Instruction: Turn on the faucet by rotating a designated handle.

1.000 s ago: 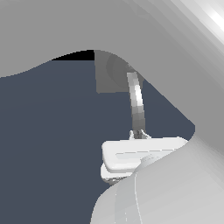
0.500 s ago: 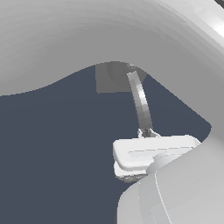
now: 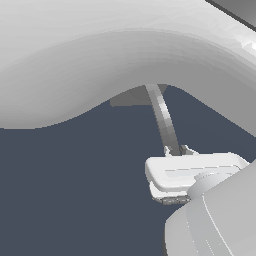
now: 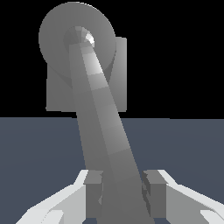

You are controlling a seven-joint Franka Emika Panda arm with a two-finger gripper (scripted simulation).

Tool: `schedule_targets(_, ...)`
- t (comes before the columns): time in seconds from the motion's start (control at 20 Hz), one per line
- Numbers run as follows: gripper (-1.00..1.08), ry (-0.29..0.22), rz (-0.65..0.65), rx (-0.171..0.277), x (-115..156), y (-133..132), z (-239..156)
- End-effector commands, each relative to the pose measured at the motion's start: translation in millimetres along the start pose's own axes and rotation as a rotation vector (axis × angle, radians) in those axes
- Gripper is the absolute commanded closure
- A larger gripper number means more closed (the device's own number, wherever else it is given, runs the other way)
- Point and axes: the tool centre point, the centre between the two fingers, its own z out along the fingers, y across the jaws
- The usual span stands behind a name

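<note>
The faucet shows best in the wrist view: a square grey plate behind a round hub. Its handle, a long shiny grey bar, runs from the hub down between my white fingers. My gripper is shut on the handle near its free end, with both pads against the bar's sides. In the exterior view the handle slants from the mostly hidden faucet plate to my gripper. The hub is covered by the arm there.
A thick white arm link sweeps across the top of the exterior view. The white hand and wrist body fill its lower right corner. A flat dark blue-grey floor lies below.
My gripper has moved toward the exterior view's right with the handle's free end in it, swinging the bar. The arm link has dropped lower and now hides more of the plate.
</note>
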Motion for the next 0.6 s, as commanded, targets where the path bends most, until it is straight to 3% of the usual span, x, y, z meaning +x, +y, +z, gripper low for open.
schedule_targets(0.0,1.08,-0.041,0.05,0.096,-28,-28,25)
schedule_targets(0.55,1.08,-0.04,0.05,0.096,-27,6,28)
